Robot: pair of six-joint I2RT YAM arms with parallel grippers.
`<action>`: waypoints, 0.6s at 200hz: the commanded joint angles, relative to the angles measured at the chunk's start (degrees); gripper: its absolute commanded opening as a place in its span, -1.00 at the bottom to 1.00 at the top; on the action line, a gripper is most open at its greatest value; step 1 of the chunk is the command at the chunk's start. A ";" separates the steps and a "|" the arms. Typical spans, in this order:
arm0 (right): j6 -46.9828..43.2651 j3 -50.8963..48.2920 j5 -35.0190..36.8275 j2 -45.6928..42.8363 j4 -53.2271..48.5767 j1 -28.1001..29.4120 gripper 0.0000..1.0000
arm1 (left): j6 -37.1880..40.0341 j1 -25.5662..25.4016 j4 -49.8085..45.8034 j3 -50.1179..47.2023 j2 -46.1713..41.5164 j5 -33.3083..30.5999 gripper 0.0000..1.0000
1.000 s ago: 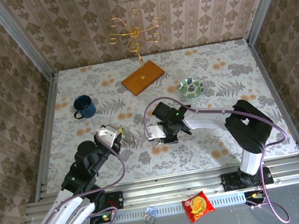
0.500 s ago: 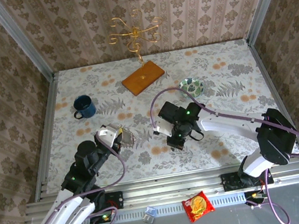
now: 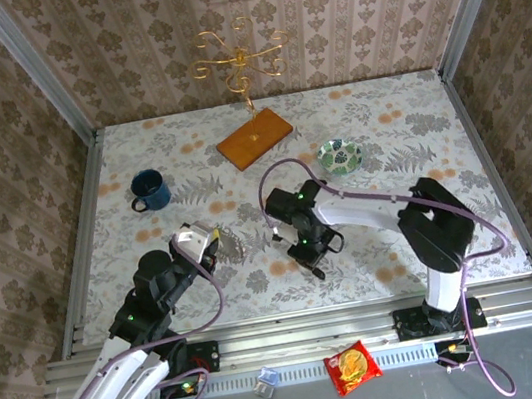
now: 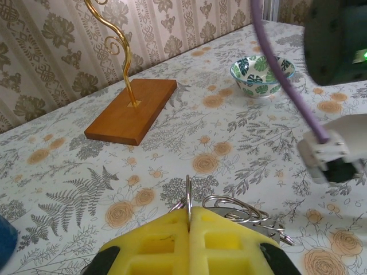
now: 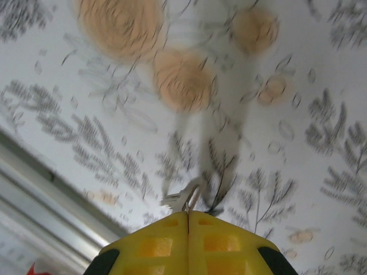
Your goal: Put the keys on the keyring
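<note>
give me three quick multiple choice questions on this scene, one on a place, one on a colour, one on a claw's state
1. Where is the blue mug? A left part of the table B right part C on the wooden base
2. What colour are the fingers of the left claw? A red B yellow C white
3. The left claw is: A wide open B shut on the keyring C shut on the mug handle
Answers: A, the top view shows it near the left edge; B, the left wrist view shows yellow; B, the fingers meet, pinching a ring.
</note>
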 commanded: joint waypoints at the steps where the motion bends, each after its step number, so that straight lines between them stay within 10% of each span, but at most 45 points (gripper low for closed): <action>1: 1.49 3.10 3.09 3.12 2.03 -1.37 -1.00 | 0.95 0.50 0.30 1.94 -0.80 0.92 -1.00; 75: 4.17 4.07 3.94 7.79 9.98 -3.06 -1.00 | 0.14 0.50 0.31 1.69 -0.81 1.23 -1.00; 120: 5.36 2.19 3.23 5.64 12.13 -3.38 -0.59 | 0.12 0.51 0.39 1.74 -0.72 1.45 -1.00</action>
